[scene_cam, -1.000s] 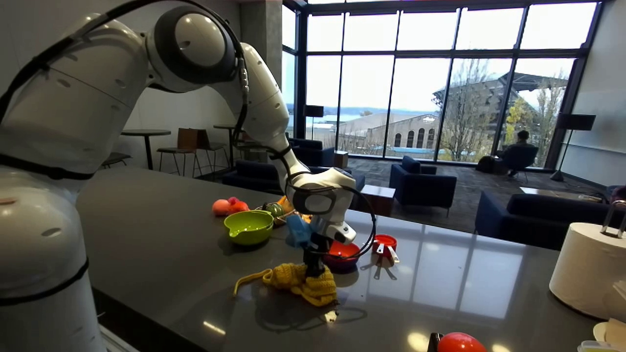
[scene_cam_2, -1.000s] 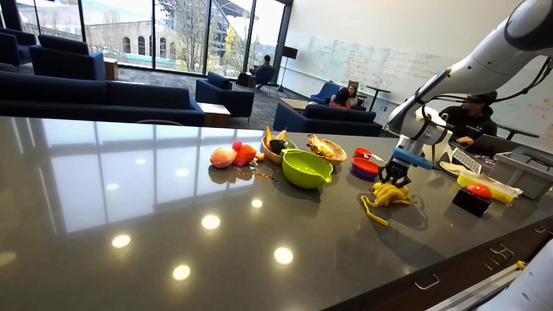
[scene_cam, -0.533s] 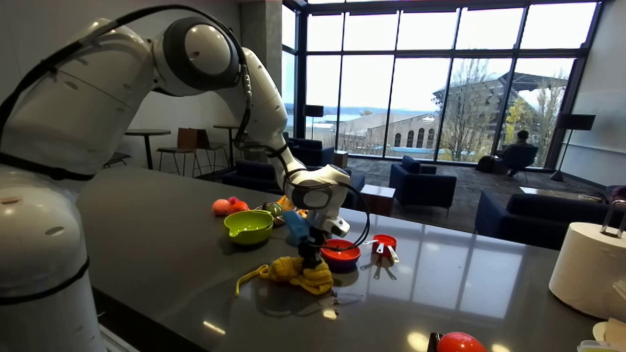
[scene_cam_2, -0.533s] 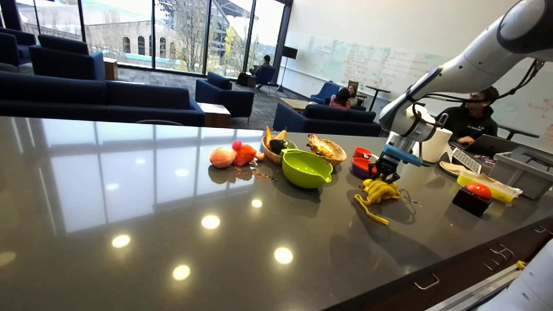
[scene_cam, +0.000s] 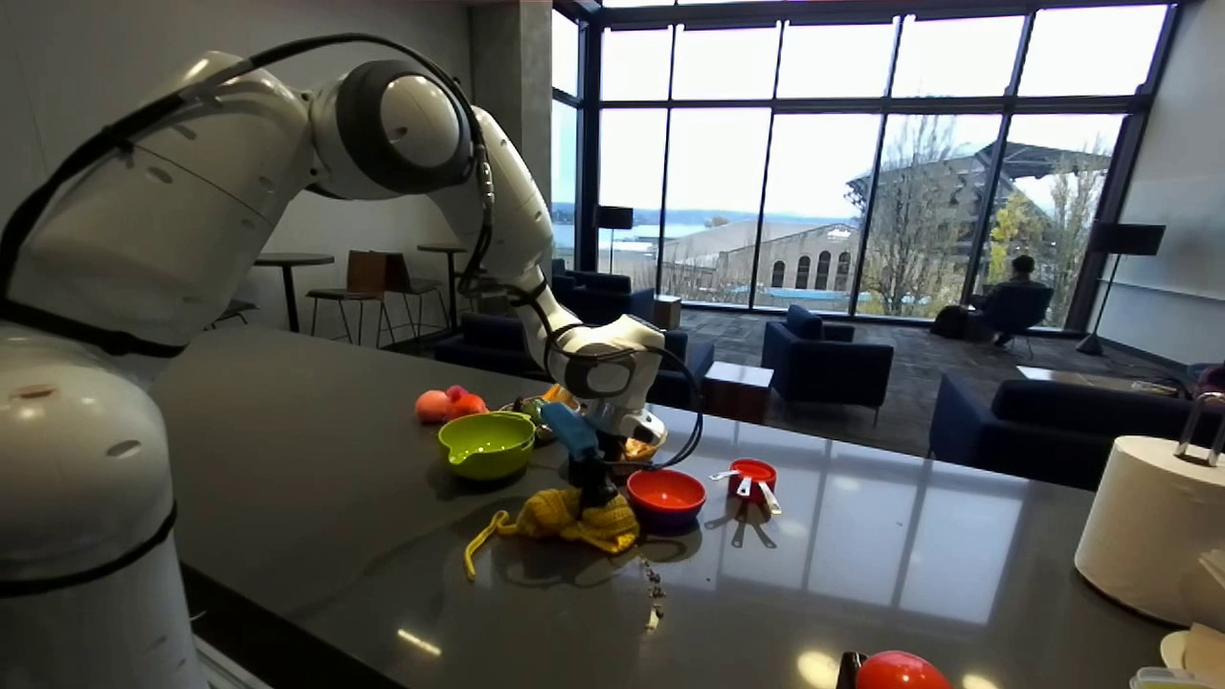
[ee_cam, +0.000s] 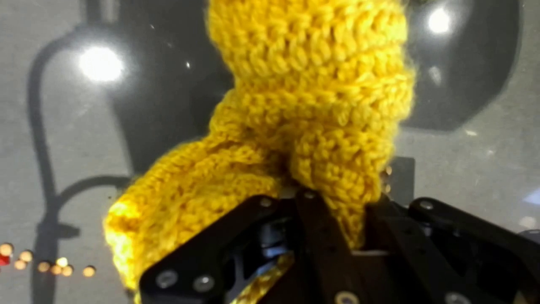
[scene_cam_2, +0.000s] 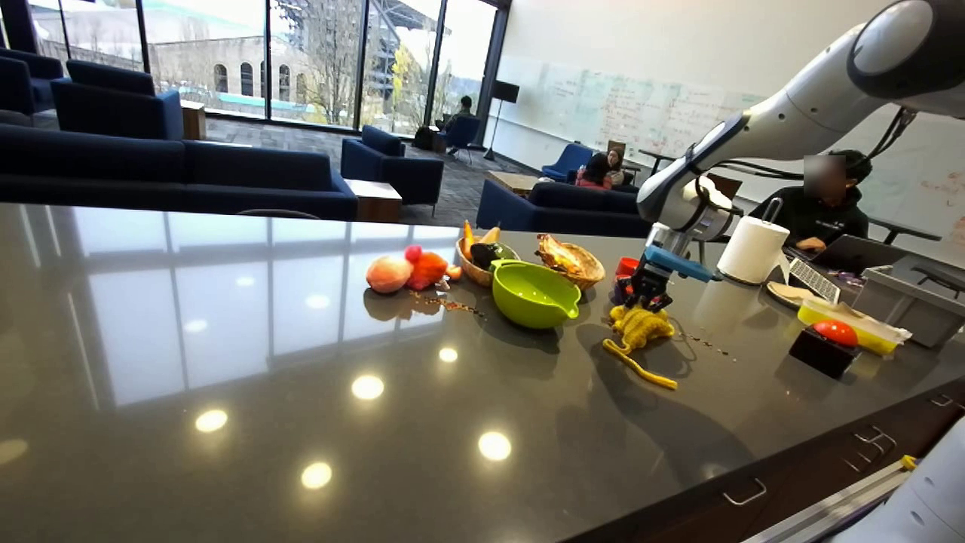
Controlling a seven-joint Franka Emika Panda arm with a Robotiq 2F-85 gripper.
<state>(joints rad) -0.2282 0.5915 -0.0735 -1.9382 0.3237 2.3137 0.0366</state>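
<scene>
Moved: your gripper (scene_cam_2: 647, 302) and yellow knitted cloth (scene_cam_2: 641, 326), closer to the green bowl (scene_cam_2: 531, 308) | Grip: you have the cloth pinched | Place: cloth near the green bowl, apart from it; contact with the surface (scene_cam_2: 407, 483) unclear

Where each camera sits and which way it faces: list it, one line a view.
An exterior view: beside the arm, looking over the counter to the windows; most of the arm shows, with the gripper.
An exterior view: along the counter from the arm, facing windows and whiteboard; arm and gripper show at right.
Wrist view: on the arm's end, looking down at the yellow knitted piece; the gripper's fingers show along the bottom, closed on it.
Shared: both exterior views show the green bowl, yellow knitted piece and gripper.
</scene>
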